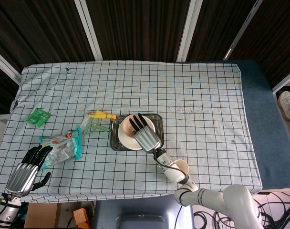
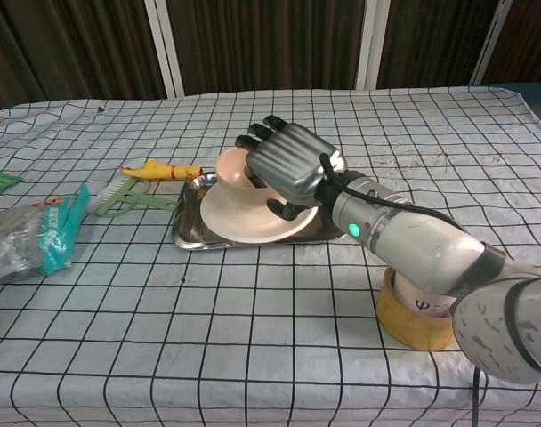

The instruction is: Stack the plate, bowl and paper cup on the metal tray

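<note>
— Where does everything sit on the worktop [image 1: 192,86]?
— The metal tray [image 1: 117,146] lies near the middle, the plate [image 2: 230,224] on it and the bowl [image 2: 230,166] on the plate.
— And the right robot hand [image 2: 288,165]?
— Over the bowl, fingers curled on its rim; whether it truly grips, I cannot tell.
— The left robot hand [image 1: 28,169]?
— At eight o'clock by the edge, fingers loosely apart, holding nothing.
— The paper cup [image 2: 417,316]?
— At five o'clock of the tray, under the right arm.
</note>
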